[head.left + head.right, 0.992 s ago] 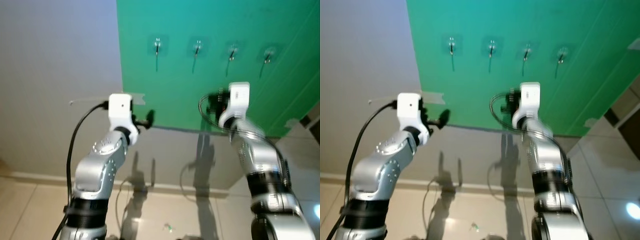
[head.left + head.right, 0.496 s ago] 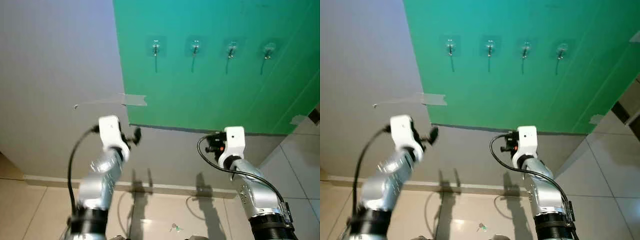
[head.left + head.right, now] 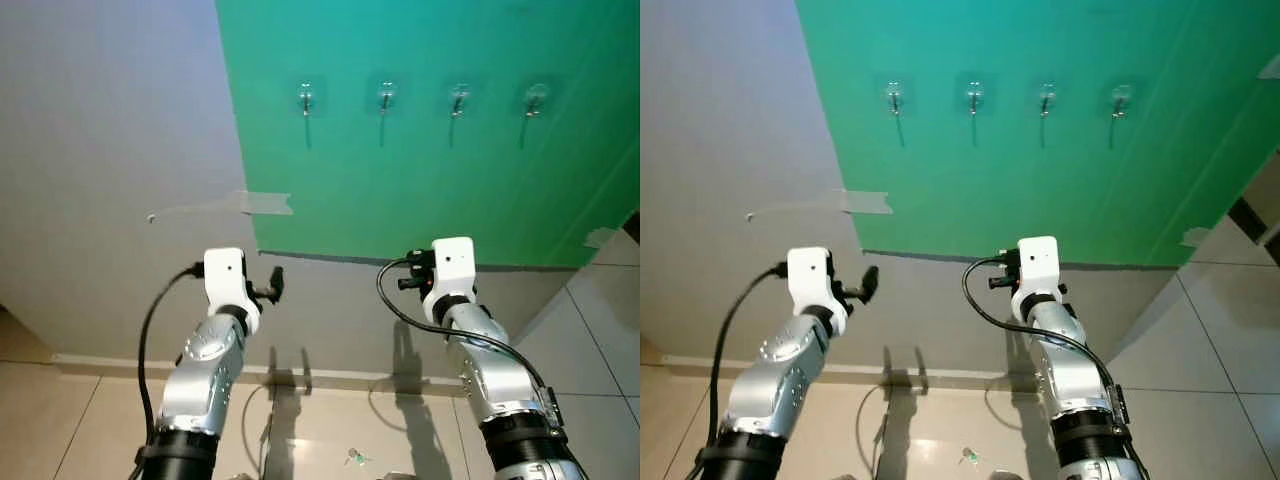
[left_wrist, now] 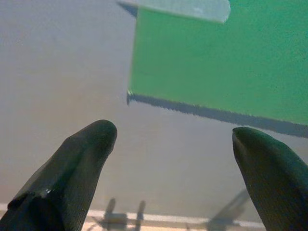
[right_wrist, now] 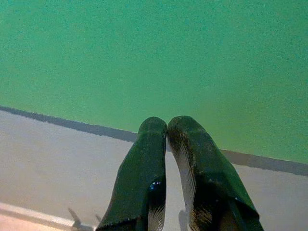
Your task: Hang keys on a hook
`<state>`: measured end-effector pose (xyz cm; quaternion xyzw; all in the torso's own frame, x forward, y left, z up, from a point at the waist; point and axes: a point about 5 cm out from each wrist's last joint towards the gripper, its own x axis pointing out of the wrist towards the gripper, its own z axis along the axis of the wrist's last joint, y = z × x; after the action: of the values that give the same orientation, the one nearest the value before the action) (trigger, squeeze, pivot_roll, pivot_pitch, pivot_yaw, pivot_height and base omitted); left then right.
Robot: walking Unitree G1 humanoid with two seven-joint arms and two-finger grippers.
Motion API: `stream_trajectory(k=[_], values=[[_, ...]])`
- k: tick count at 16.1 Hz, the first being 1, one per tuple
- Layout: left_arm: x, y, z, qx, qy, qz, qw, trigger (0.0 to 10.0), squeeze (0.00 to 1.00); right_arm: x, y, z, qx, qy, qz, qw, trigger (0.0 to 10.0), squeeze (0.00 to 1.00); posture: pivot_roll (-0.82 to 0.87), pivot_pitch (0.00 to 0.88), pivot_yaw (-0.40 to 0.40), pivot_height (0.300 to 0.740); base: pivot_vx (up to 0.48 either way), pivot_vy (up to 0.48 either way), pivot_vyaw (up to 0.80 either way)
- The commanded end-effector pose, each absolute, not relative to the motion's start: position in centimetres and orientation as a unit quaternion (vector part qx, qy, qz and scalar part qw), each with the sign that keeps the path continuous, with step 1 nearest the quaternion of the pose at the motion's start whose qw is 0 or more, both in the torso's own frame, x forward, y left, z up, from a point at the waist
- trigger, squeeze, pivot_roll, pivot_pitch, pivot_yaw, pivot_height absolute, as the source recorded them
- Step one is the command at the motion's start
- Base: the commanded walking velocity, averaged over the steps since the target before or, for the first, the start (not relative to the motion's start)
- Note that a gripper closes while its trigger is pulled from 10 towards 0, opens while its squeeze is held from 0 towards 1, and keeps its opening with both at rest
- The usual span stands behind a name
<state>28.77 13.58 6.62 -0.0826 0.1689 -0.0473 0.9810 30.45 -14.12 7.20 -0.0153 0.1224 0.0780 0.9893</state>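
You had 4 hooks in front of you on the green panel [image 3: 420,170], set in 1 level row: hook 1 [image 3: 307,98], hook 2 [image 3: 386,97], hook 3 [image 3: 459,98] and hook 4 [image 3: 536,97], all bare. A strip of tape [image 3: 268,203] crossed the panel's left edge onto the grey wall [image 3: 110,150].

Both arms were raised below the panel's bottom edge, well under the hooks. The left gripper [image 4: 173,144] had its jaws wide apart, nothing between them. The right gripper [image 5: 166,132] had its jaws pressed together, and no keys could be made out in them.

A small greenish object [image 3: 355,458], possibly the keys, lay on the floor [image 3: 60,430] between the arms.
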Motion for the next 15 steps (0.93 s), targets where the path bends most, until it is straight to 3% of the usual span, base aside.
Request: stream_trajectory(k=[1,5,15], values=[[28.9,13.2,7.0,-0.082,0.157,-0.068,0.982,10.0,0.00,31.1,-13.4,7.7,-0.026,0.108,0.090,0.990,10.0,0.00,-0.12,0.000,0.014,0.740,0.000,0.000,0.00],[29.0,12.7,7.3,-0.079,0.161,-0.086,0.980,10.0,0.00,31.7,-12.9,8.1,-0.030,0.108,0.099,0.989,10.0,0.00,-0.11,0.000,0.027,0.740,0.000,0.000,0.00],[29.2,11.5,7.3,-0.102,0.167,-0.121,0.973,10.0,0.00,32.3,-13.6,8.4,-0.042,0.101,0.092,0.990,10.0,0.00,-0.15,0.000,0.055,0.740,0.000,0.458,0.00]])
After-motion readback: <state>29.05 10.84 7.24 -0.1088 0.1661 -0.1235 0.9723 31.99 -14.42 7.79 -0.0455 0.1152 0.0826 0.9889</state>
